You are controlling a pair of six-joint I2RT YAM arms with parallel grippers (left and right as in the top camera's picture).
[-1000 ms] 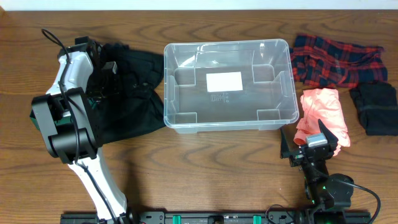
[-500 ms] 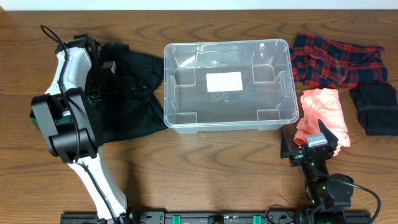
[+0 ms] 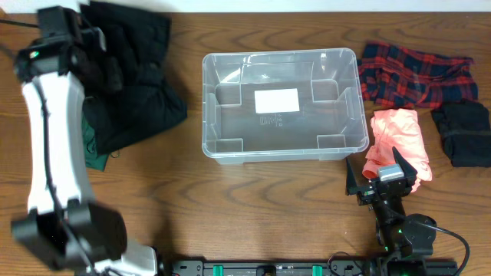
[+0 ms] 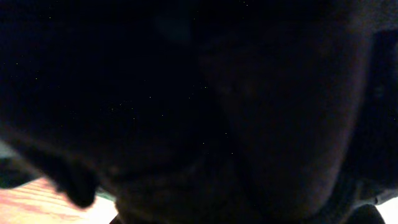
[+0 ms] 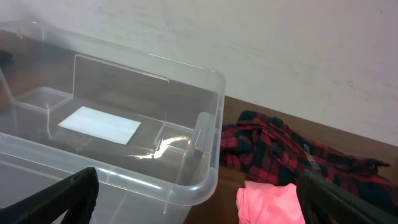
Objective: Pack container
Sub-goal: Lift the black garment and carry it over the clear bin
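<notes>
Overhead, we find the clear, lidless rectangular plastic container (image 3: 230, 115) standing empty mid-way along the brown wooden desk (image 3: 253, 207), so we judge that packing is at its first item. The left tool (image 3: 113, 70) is buried in the crumpled black garment (image 3: 134, 92) left of the container; its wrist view shows only dark cloth, and the tool is clamped on it. The right tool (image 3: 380, 178) rests fingers apart and empty beside the pink cloth (image 3: 399, 142), and we think the next move calls for carrying the black garment over the container's rim.

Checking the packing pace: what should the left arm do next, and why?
Probably swing the left pincer rightward over the clear rectangular plastic bin: it seems to hold the bunched black cloth garment left of the bin, which is empty.
</notes>
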